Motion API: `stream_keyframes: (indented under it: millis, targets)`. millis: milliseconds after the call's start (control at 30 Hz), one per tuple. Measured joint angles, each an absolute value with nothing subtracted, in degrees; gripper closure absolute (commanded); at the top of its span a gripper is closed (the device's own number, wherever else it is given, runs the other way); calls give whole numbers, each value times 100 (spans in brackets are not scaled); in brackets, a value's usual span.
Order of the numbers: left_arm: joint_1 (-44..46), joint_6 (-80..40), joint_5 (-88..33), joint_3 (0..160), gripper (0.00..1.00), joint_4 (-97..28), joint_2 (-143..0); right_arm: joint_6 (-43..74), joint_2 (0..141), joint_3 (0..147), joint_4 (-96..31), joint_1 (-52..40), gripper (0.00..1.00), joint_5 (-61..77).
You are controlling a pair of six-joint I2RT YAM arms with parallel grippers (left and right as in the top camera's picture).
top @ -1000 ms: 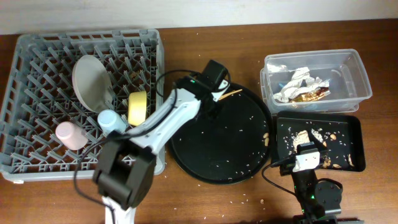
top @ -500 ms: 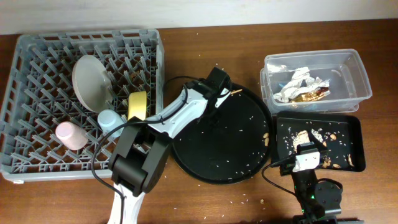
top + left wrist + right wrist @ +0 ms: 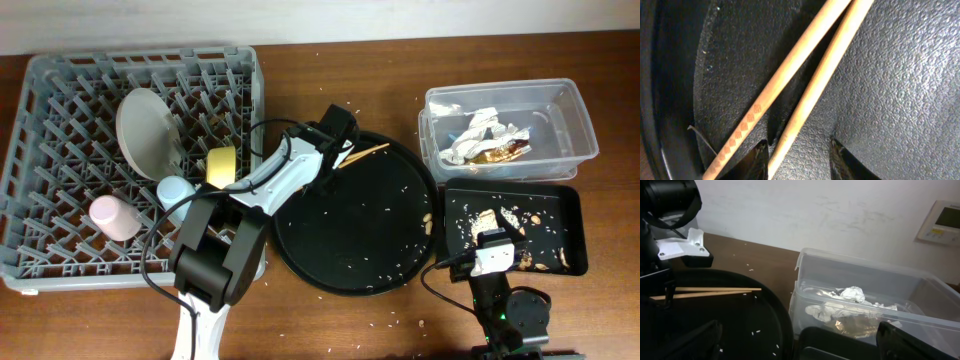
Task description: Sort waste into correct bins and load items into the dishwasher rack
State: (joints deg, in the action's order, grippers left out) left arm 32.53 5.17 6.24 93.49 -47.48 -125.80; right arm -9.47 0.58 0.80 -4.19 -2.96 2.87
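Observation:
The wooden chopsticks point(image 3: 367, 151) lie across the upper-left rim of the large round black tray point(image 3: 360, 250). They also show in the left wrist view point(image 3: 805, 70). My left gripper point(image 3: 335, 126) is down over their left end, jaws open. In the left wrist view point(image 3: 800, 162) one stick runs between the fingertips point(image 3: 759, 159) and the patterned stick lies just outside the left one. My right gripper point(image 3: 497, 250) is open and empty near the front edge. The grey rack point(image 3: 60, 90) holds the plate point(image 3: 145, 130), yellow bowl point(image 3: 222, 170), blue cup point(image 3: 178, 190) and pink cup point(image 3: 112, 217).
The clear tub point(image 3: 572, 125) at the right holds the foil wrapper point(image 3: 483, 140). The shallow black tray point(image 3: 562, 205) below it holds beige scraps. Rice-like crumbs dot the round tray and the table. The tub also shows in the right wrist view point(image 3: 865, 275).
My left gripper has shifted a little left along the chopsticks towards their rim end. The chopsticks and the right arm have not moved.

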Motion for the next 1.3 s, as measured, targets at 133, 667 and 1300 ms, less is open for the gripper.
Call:
stream_keyframes:
  millis: [133,667,1300]
  targets:
    - [3256,519,493,9196,100,-4602,-12503,-945,58,80,-419,-296,2,287]
    - [2222,-1063,1059,14317,100,-9601,-12556,-945,60,78,-414,-296,2,287]
    - [2961,-408,145,11898,100,-8110,-12355,-945,62,78,-416,-296,2,287]
